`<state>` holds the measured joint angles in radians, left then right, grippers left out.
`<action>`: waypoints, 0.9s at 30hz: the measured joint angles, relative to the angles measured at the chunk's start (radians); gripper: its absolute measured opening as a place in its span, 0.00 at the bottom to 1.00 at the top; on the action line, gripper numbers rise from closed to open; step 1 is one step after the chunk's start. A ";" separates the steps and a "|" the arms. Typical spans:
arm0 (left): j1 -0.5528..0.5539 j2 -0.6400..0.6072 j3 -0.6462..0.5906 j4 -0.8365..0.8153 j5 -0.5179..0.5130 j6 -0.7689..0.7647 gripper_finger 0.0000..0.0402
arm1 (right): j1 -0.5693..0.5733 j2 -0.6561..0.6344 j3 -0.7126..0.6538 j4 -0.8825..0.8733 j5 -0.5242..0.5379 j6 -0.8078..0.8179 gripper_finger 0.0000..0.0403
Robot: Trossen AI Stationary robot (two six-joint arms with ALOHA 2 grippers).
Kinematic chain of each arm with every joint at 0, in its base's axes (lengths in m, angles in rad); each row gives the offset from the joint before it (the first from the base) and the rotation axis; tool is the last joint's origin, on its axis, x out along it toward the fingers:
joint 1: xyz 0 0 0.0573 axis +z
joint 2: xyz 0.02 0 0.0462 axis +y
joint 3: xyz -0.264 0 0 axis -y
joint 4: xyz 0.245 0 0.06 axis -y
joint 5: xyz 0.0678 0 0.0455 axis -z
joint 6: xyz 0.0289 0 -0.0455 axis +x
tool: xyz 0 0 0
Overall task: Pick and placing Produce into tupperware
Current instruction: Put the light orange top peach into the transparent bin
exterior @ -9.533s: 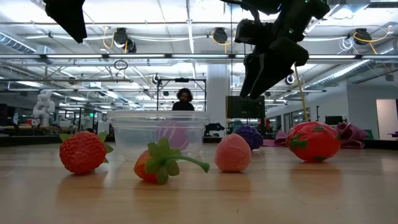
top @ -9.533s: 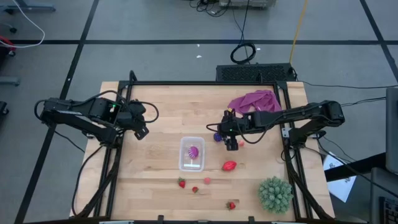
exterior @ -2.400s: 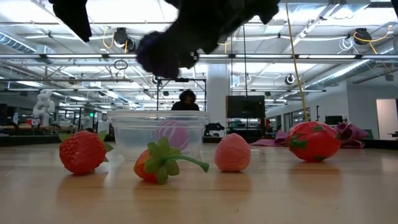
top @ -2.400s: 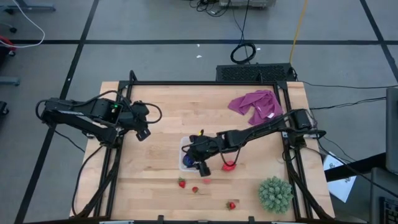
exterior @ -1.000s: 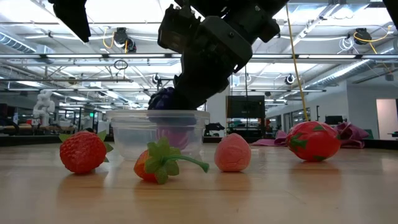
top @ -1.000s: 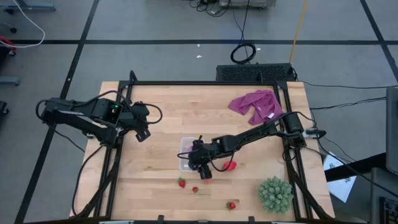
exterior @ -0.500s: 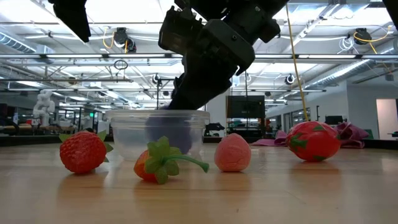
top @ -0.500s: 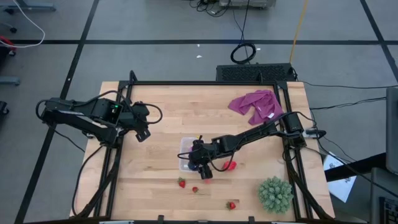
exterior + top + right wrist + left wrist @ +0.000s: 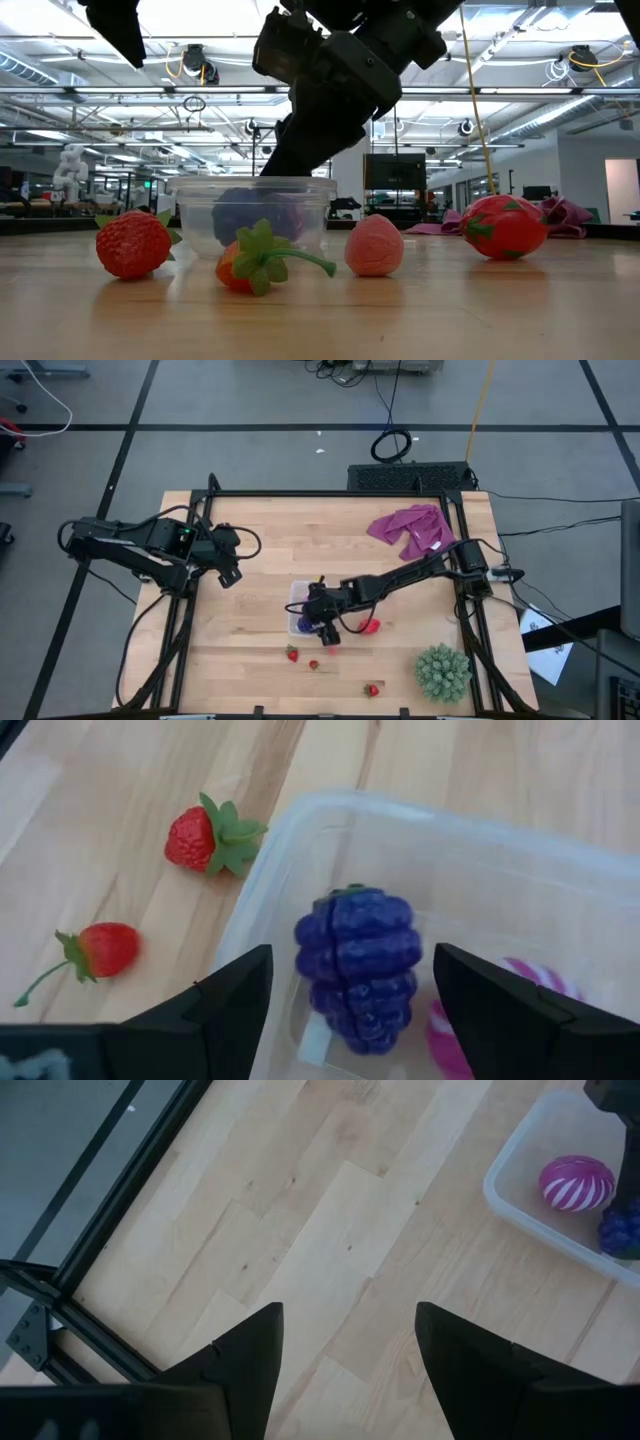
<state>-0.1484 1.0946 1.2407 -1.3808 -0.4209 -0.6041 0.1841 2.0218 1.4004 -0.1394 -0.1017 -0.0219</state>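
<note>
Right end effector [image 9: 345, 1010] spread wide, holding nothing — the grape bunch [image 9: 360, 965] lies in the tupperware [image 9: 300, 850] (left one parted, empty); rising crooked, a finger could hook that rim.

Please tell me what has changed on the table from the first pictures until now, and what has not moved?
The right gripper carried the purple grape bunch from near the purple cloth to the tupperware and let it go; the bunch now lies inside beside the striped pink ball, with the fingers open on either side. The left gripper stayed at the table's left, and the strawberries, the larger red piece and the spiky green plant did not move.
</note>
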 joint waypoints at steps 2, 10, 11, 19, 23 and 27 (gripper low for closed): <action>0.000 0.000 0.000 0.000 -0.009 0.000 0.58 | -0.002 -0.001 0.022 0.000 0.003 -0.014 0.67; 0.000 0.000 0.000 0.000 -0.013 -0.001 0.58 | 0.001 -0.013 0.168 -0.205 0.075 -0.077 0.67; 0.000 0.000 0.000 0.000 -0.012 -0.002 0.58 | 0.002 -0.016 0.183 -0.264 0.096 -0.080 0.67; -0.002 0.000 0.000 0.001 0.003 -0.003 0.58 | 0.014 -0.074 0.224 -0.666 0.160 0.057 0.67; -0.011 0.000 0.000 0.005 0.010 -0.005 0.58 | 0.015 -0.095 0.224 -0.787 0.158 0.162 0.67; -0.028 0.000 0.000 0.006 0.014 -0.014 0.58 | 0.014 -0.097 0.224 -0.905 0.158 0.233 0.67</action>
<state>-0.1762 1.0943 1.2407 -1.3743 -0.4066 -0.6176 0.1982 1.9252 1.6248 -1.0445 0.0566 0.2114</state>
